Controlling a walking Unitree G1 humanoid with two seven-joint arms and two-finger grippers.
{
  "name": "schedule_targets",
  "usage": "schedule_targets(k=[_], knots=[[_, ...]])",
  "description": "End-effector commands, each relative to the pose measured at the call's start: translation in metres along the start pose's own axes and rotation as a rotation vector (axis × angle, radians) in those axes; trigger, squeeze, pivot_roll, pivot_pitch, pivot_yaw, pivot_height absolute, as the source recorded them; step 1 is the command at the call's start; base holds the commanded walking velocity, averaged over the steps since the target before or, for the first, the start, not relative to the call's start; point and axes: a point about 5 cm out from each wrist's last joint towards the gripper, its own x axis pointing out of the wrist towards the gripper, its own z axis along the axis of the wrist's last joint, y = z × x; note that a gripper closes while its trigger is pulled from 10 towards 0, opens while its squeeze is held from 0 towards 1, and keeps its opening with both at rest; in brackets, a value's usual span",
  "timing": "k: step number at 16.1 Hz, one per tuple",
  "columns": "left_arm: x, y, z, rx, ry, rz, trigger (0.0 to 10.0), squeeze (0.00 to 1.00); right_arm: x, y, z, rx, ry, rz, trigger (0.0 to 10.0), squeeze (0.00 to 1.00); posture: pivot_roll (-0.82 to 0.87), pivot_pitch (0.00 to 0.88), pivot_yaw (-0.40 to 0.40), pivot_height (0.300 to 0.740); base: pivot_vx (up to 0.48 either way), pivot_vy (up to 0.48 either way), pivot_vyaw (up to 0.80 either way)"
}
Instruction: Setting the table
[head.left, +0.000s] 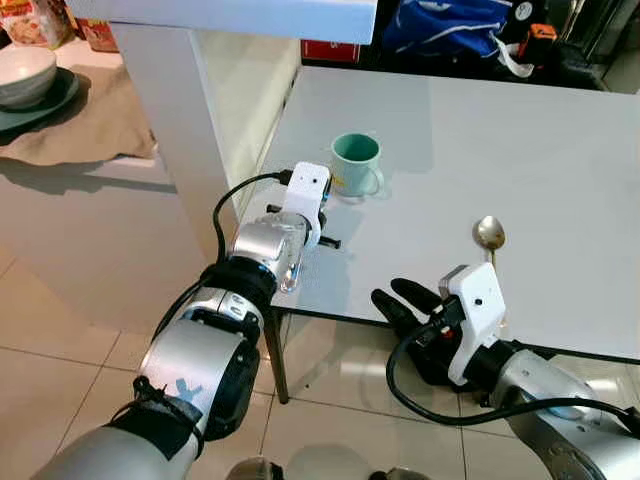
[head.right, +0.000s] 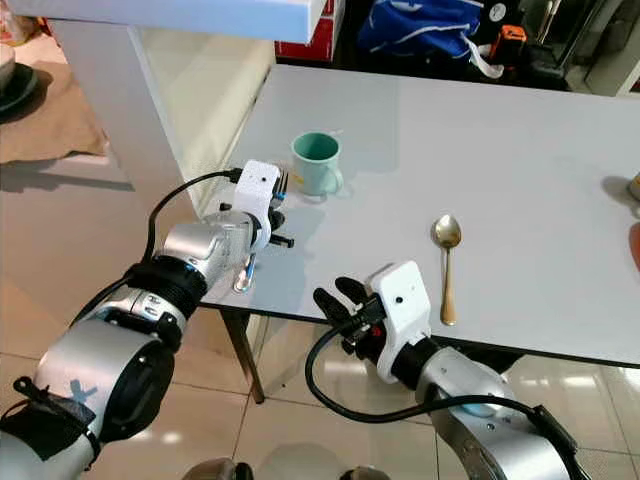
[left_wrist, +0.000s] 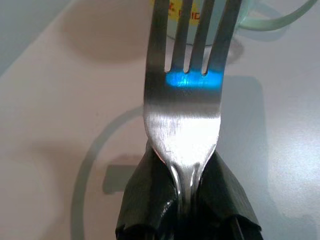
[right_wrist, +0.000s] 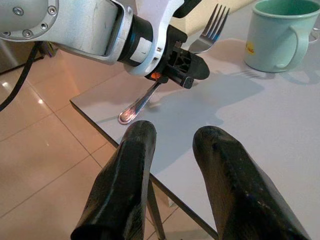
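We see a pale grey rectangular table on dark slim metal legs, standing on a floor of glossy beige tiles that mirror the room's light. At our left rises a white counter with a thick white pillar. Beyond the table's far edge lies a blue bag, perhaps fabric; the view there is dim.

1. We count one fork, above the table corner.
2. We count one mint-green mug on the table.
3. We count one spoon on the table.
4. We count one bowl, well away from the table.
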Motion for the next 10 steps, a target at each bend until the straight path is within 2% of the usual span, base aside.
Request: schedule_targets(k=[1, 4, 5, 6, 10], knots=[[-0.0002, 0.0026, 0.0026, -0.001, -0.003, 0.009, 10.0, 0.0, -0.0017, 0.0036, 0.0032, -0.006, -0.007, 0.008, 10.0, 0.0, -0.08, 0.092, 0.024, 0.74, 0.0, 0.0, 0.0], [0.0004, 0.0059, 0.005, -0.012, -0.018, 0.012, 10.0, 0.0, -0.0007, 0.0028, 0.0037, -0.002, -0.01, 0.007, 10.0, 0.0, -0.08, 0.092, 0.021, 0.74, 0.0, 0.0, 0.0], [0.0005, 0.0074, 0.006, -0.02, -0.023, 0.019, 10.0, 0.56, -0.0003, 0.0028, 0.004, -0.002, -0.012, 0.007, 10.0, 0.0, -0.08, 0.091, 0.02, 0.74, 0.0, 0.0, 0.0], [0.0004, 0.0082, 0.0071, -0.026, -0.028, 0.021, 10.0, 1.0, 0.0002, 0.003, 0.0041, -0.003, -0.012, 0.008, 10.0, 0.0, -0.08, 0.092, 0.022, 0.74, 0.0, 0.0, 0.0], [0.0005, 0.0065, 0.0108, -0.042, -0.043, 0.01, 10.0, 1.0, 0.0003, 0.003, 0.0046, -0.005, -0.015, 0.004, 10.0, 0.0, -0.09, 0.091, 0.027, 0.74, 0.0, 0.0, 0.0]])
